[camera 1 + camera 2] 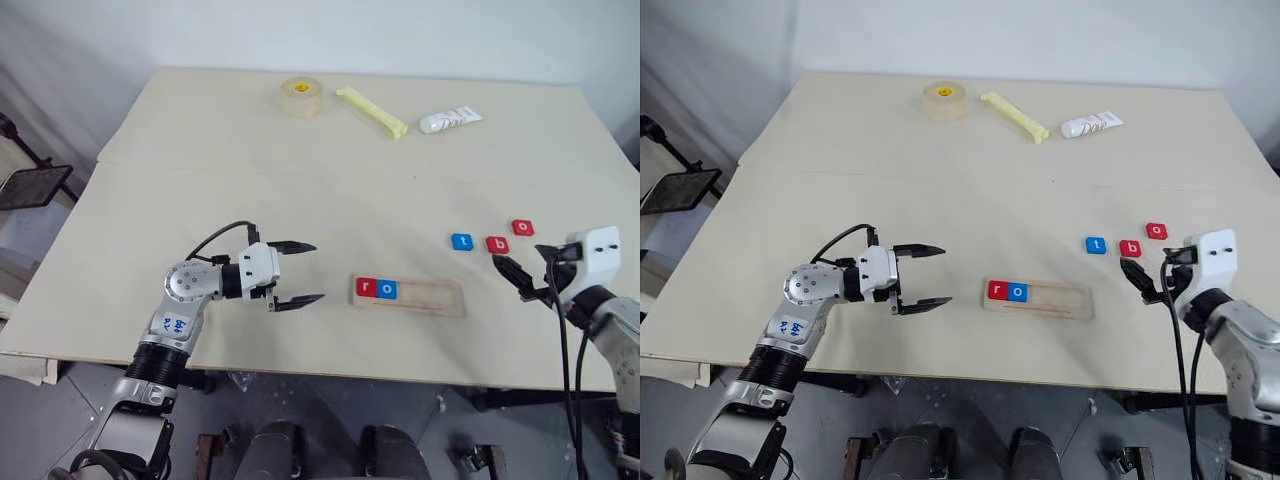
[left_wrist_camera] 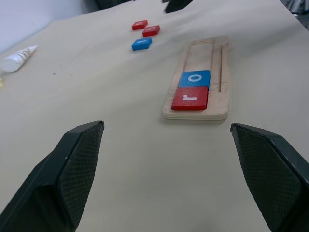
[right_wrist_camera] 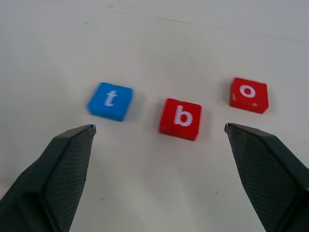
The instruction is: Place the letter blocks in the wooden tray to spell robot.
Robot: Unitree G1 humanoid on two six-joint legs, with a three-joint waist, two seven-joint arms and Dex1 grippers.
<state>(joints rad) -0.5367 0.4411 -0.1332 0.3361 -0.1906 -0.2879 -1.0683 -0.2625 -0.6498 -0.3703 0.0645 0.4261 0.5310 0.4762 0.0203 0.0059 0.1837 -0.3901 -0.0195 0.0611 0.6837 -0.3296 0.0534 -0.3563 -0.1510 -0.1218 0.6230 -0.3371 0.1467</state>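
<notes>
Wooden tray [image 1: 410,295], centre frame: red r [image 1: 366,287], blue o [image 1: 387,290]. Right: blue t [image 1: 462,241], red b [image 1: 497,244], red o [image 1: 522,227]. Left gripper [image 1: 297,272] and right gripper [image 1: 522,276] spread wide, empty.

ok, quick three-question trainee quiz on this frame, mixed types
1. Which letters already sit in the long pale-wood tray?
2. True or false: the right gripper is shut on the red square "b" tile.
3. The loose blue tile on the table shows: A) o B) t C) r

Key:
1. The red "r" tile and the blue "o" tile, side by side at the tray's left end.
2. False. Its jaws stand open, empty, short of the tile.
3. B
</notes>
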